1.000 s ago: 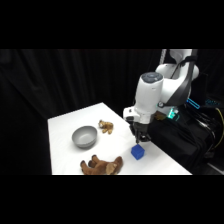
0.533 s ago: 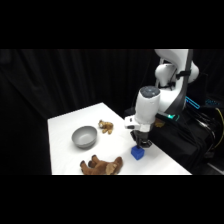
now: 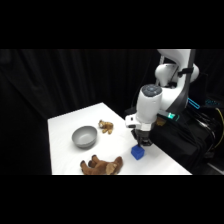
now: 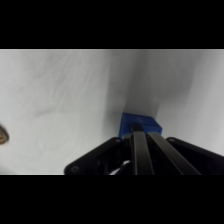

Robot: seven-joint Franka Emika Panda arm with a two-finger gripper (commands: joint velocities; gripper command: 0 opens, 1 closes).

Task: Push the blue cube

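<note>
Plush toy (image 3: 102, 165), brown, lies nearest the camera at the front edge of the white table (image 3: 65, 140); just beyond it and to the right sits the blue cube (image 3: 137, 152), near the table's right edge, tilted so one corner faces forward; the gripper (image 3: 141, 141) comes down from above and meets the cube's upper far side; in the wrist view the cube (image 4: 140, 123) shows just past the fingers (image 4: 138, 152), which appear pressed together in front of it, clenched on nothing; left of the cube and further back stands a grey bowl (image 3: 84, 136), upright; beyond the bowl, near the table's middle, rests a small brown object (image 3: 105, 126) whose kind cannot be made out; the white arm rises to the upper right.
</note>
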